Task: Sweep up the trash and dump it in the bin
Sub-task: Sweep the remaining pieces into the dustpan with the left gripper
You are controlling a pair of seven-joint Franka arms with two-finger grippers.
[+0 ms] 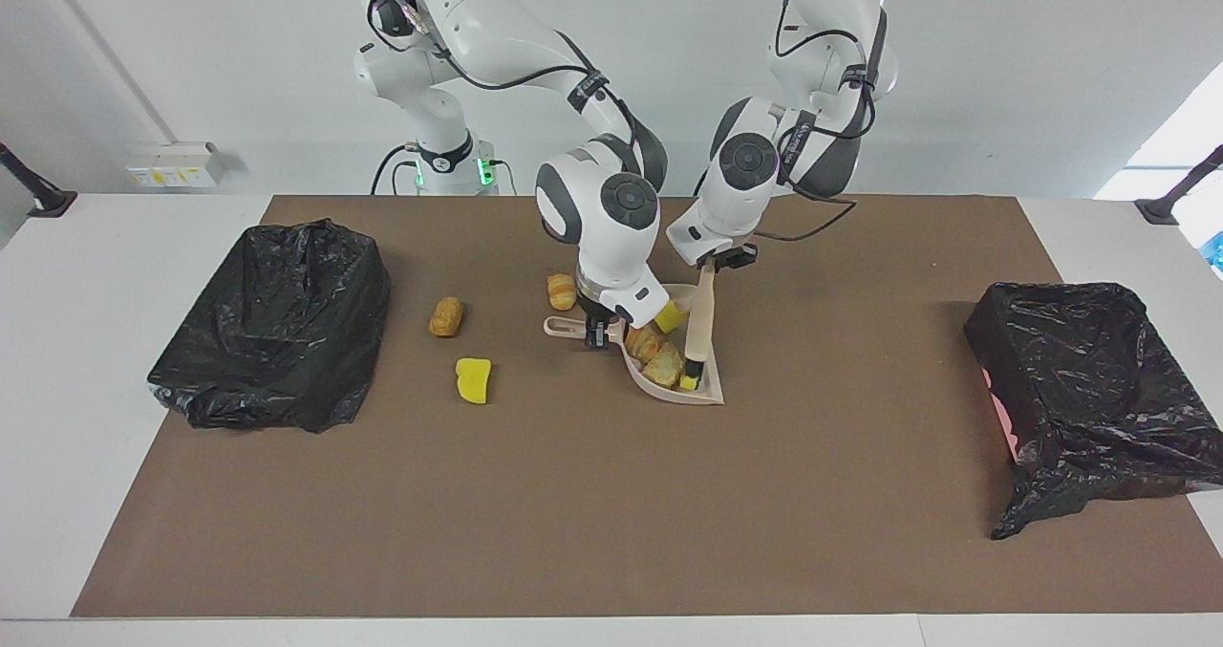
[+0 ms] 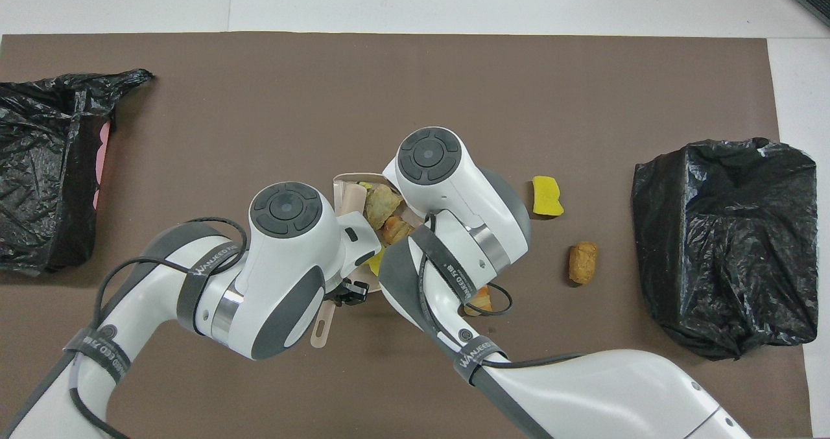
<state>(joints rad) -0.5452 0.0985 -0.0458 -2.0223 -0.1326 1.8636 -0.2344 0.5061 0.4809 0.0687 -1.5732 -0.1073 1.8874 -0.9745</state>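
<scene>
Your right gripper (image 1: 596, 334) had its fingers clenched on the handle of the beige dustpan (image 1: 709, 394), pinning the pan flat on the brown mat (image 1: 573, 513) so that it could take what the brush pushed in. Your left gripper (image 1: 718, 263) had its fingers clamped on the brush (image 1: 699, 327), which lay slantwise inside the pan with its bristle end down among the scraps, evidently to crowd them toward the pan's closed back. Of the trash, several pieces sat in the pan: two tan lumps (image 1: 654, 355) and yellow foam (image 1: 672, 317) beside the brush. Three pieces lay loose on the mat toward the right arm's end of the desk: a yellow chunk (image 1: 473, 380), a brown lump (image 1: 445, 316) and a striped lump (image 1: 562, 291) just beside the pan's handle. Two bins lined with black bags, one (image 1: 272, 327) at the right arm's end and one (image 1: 1089, 379) at the left arm's, stood well apart from the pan. In my judgement sweeping was unfinished and dumping not yet begun.
</scene>
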